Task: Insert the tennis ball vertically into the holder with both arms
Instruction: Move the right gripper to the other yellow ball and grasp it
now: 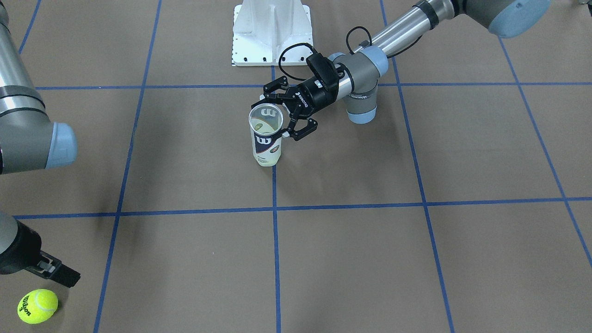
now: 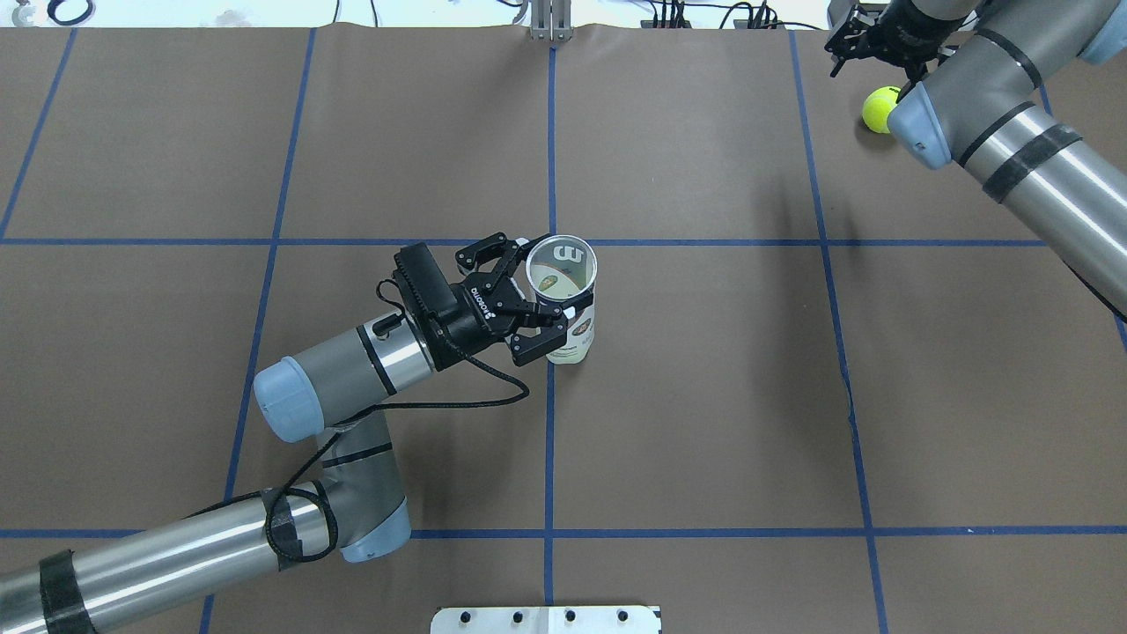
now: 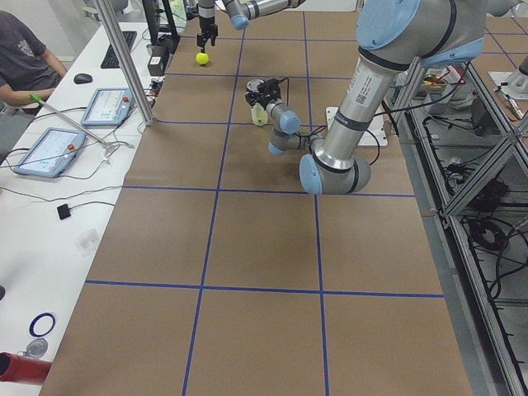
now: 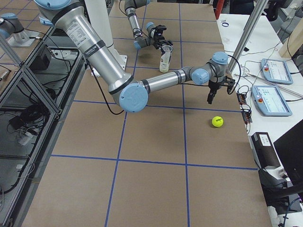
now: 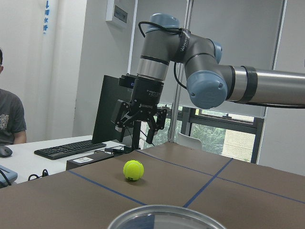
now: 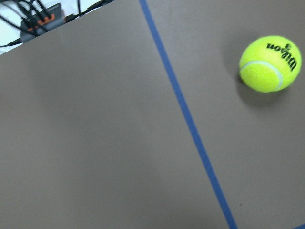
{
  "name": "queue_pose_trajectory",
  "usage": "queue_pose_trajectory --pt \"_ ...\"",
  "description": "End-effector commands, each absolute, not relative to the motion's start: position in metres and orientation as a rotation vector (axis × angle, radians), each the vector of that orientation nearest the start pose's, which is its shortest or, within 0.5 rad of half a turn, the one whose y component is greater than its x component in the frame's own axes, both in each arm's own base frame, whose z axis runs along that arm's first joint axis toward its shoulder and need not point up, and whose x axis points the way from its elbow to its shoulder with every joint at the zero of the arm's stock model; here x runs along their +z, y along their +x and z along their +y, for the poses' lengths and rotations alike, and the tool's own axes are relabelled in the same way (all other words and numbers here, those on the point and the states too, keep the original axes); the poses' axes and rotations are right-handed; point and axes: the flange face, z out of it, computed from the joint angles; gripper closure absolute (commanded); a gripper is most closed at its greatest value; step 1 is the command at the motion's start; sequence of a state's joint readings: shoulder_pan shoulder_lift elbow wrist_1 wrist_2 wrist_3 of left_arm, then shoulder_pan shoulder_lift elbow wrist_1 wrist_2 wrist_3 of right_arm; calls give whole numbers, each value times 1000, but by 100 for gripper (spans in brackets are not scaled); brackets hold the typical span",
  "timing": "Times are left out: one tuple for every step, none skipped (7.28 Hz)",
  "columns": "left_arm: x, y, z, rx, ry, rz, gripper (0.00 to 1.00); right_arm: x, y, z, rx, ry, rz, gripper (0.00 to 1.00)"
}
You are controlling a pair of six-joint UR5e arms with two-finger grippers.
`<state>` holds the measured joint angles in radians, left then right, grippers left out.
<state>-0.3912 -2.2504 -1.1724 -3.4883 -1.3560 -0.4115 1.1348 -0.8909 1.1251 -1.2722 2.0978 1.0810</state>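
Bright, even light from above fills every view. The brown table (image 1: 351,259) looks matte and carries soft, smudged shadows; a small diffuse one lies beside the tennis ball (image 6: 269,63). In the left wrist view the holder (image 5: 164,217) rim at the bottom edge is out of focus, and daylight shows through the window (image 5: 224,131) behind. The right wrist view is slightly soft.

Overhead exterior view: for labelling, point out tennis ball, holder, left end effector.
tennis ball (image 2: 877,109), overhead exterior view, yellow side.
holder (image 2: 581,335), overhead exterior view, lower wall.
left end effector (image 2: 544,283), overhead exterior view, between fingertips.
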Motion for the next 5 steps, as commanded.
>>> queue_pose_trajectory --pt "246 555 -396 199 1616 1478 12 479 -242 -757 396 144 -614 1" --pt "245 556 -395 200 1615 1479 11 487 -244 -762 402 197 -607 1" --pt "245 554 -396 198 1617 1479 9 511 -248 -763 454 214 -629 1" --pt "245 554 -396 198 1617 1479 9 498 -266 -766 484 239 -644 1" --pt "245 554 -396 198 1617 1479 9 501 -284 -760 483 238 -634 1"
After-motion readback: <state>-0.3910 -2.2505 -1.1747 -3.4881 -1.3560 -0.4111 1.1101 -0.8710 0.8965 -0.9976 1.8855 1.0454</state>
